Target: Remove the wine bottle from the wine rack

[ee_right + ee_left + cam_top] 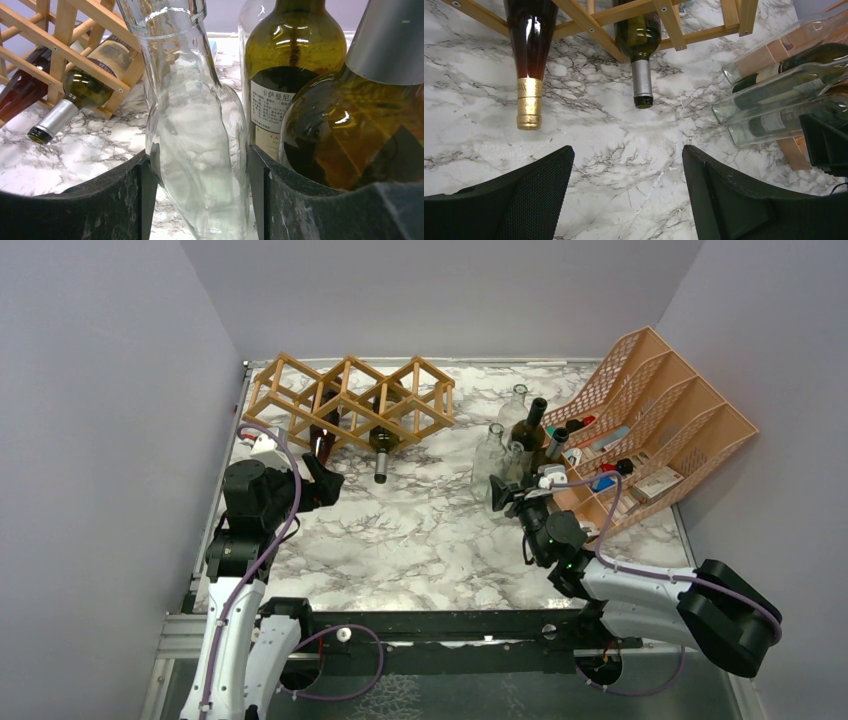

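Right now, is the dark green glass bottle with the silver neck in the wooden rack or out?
In: the dark green bottle lies in a cell of the tan wooden lattice rack, neck poking out.

The rack (584, 22) runs off the left wrist view's top edge, along with the bodies of the red bottle (530, 45) and green bottle (640, 40) in it. Right of the rack, the clear bottle (195, 150) loses its mouth to the frame, and the organizer's (640, 370) contents are too small to tell.
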